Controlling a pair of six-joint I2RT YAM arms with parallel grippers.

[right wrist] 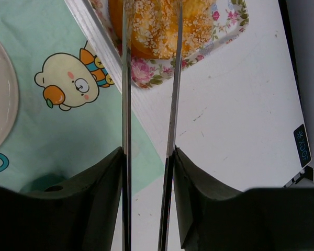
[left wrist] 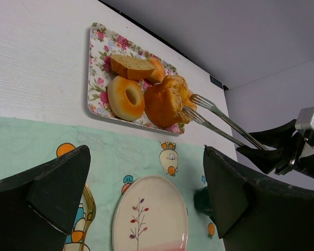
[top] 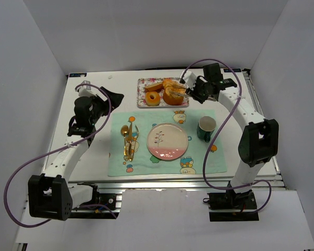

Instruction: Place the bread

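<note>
Currently the sesame bun (left wrist: 165, 102) sits on the floral tray (left wrist: 97, 78), at the tray's right end, with a ring-shaped bread (left wrist: 126, 98) just beside it and a cut slice of loaf (left wrist: 132, 66) behind that.

The right end effector (right wrist: 148, 154) is off the tray's right end, above the white bench (left wrist: 36, 63), and is clenched on a pair of metal tongs (left wrist: 220, 112). Each finger presses on one arm of the tongs. The arms reach from it toward the tray, and their fork-like tips meet the bun's right side. In the right wrist view the two arms run apart from each other across the bun's seeded top. Whether they are squeezing it cannot be told. The bun rests on the tray, not lifted.

The left end effector (left wrist: 146, 157) is released, its fingers spread wide with nothing between them. It hangs off the tray's left end, over the white bench, well apart from the bun.

On the placemat, in front of the tray, lie a pink-and-white plate (left wrist: 152, 219), gold cutlery (top: 129, 138) and a dark green cup (top: 206, 128).
</note>
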